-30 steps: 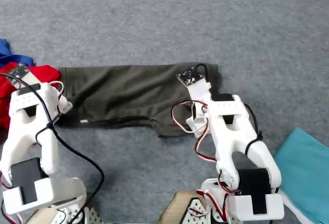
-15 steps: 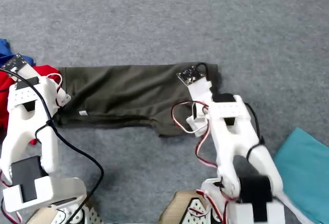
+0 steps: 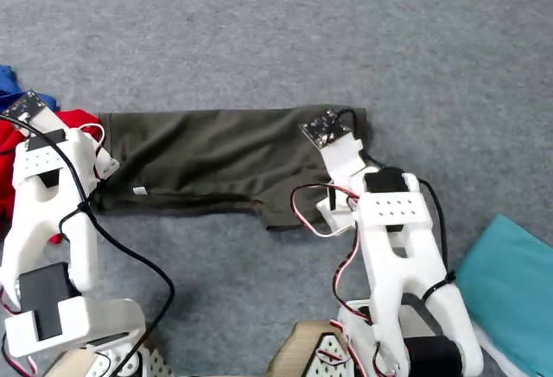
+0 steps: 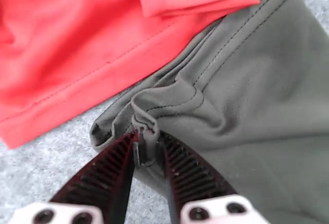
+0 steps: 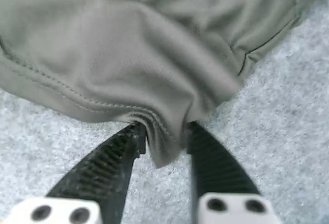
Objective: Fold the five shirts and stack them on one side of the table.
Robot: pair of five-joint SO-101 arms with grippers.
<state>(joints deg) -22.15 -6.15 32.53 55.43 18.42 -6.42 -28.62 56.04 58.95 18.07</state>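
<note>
An olive shirt lies as a long band across the middle of the grey table. My left gripper is shut on a bunched hem at the shirt's left end, right beside a red shirt. At the lower right corner of the olive shirt, my right gripper is closing on a fold of cloth that hangs between its fingers. The red shirt sits crumpled at the table's left edge, partly under the left arm.
A blue shirt pokes out behind the red one at the far left. A teal shirt lies at the front right, beside the right arm's base. The far half of the grey table is bare cloth.
The left wrist has shifted slightly back and to the left. The right arm has risen a little. The olive shirt's outline has barely changed.
</note>
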